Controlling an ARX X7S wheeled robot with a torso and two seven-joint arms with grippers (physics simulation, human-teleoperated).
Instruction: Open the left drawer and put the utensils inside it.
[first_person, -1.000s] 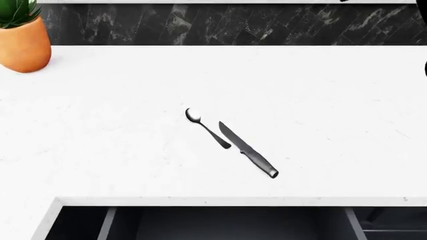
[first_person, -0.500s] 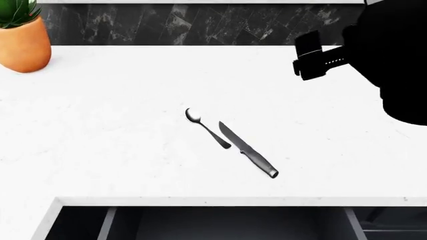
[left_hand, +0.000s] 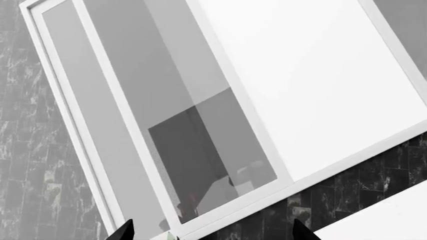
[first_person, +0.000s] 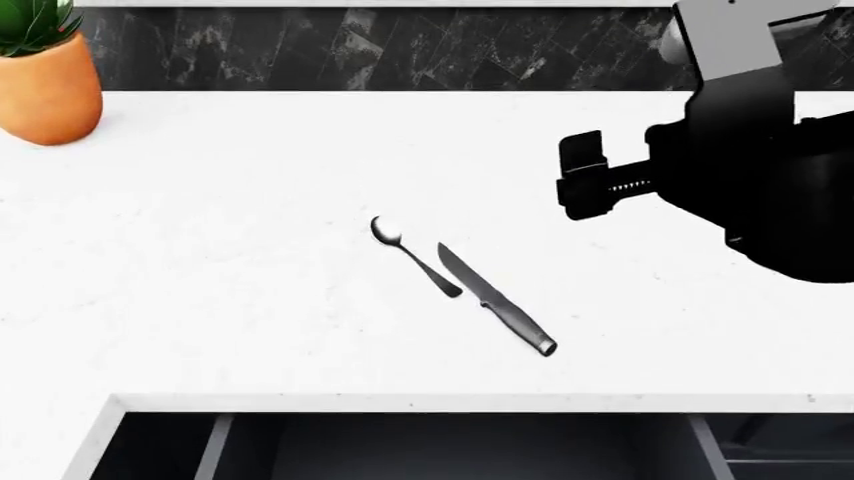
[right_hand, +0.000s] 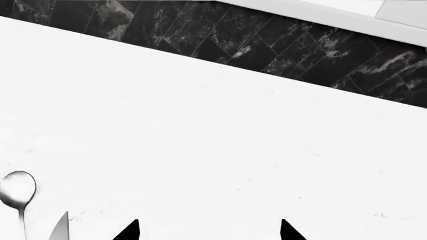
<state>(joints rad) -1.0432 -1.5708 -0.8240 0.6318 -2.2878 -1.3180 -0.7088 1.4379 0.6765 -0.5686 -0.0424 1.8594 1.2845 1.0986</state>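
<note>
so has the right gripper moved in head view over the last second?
Yes. The right gripper entered from the right, now nearer the knife, which hasn't shifted.

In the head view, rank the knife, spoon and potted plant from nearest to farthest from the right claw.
From the right claw:
1. Knife, lower left of it, mid-counter.
2. Spoon, just beyond the knife's tip; a close call with the knife.
3. Potted plant, far left corner.

White counter (right_hand: 220, 135), black marble tile backsplash (right_hand: 267, 47) behind. Spoon (right_hand: 17, 192) bowl and knife (right_hand: 60, 227) tip lying at frame edge. Right tool (right_hand: 208, 231) tips apart, above bare counter.
</note>
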